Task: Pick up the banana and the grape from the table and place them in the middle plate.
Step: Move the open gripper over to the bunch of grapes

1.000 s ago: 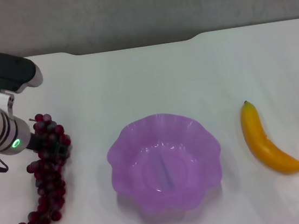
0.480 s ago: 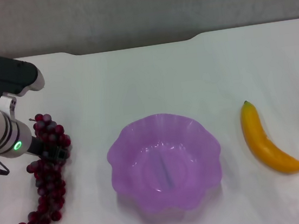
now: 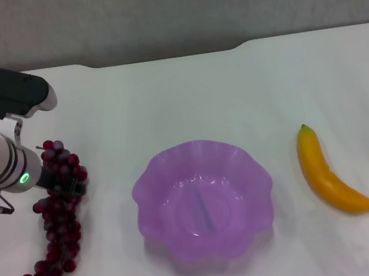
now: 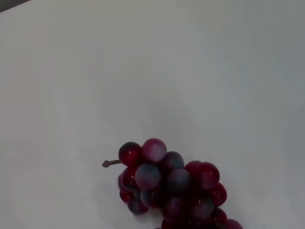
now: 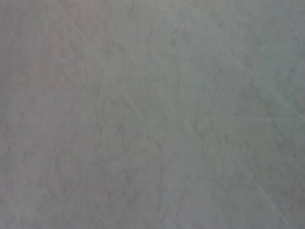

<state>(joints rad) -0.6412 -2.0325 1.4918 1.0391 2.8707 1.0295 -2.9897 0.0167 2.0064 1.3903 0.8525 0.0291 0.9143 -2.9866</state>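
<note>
Head view, left gripper (image 3: 66, 187) over grape (image 3: 54, 218)

The right wrist view shows only a bare, pale grey-white surface (image 5: 152, 114), faintly mottled and probably seen close up.

Head view looks down over the table (image 3: 185, 91); the left wrist view hovers close above it.
</note>
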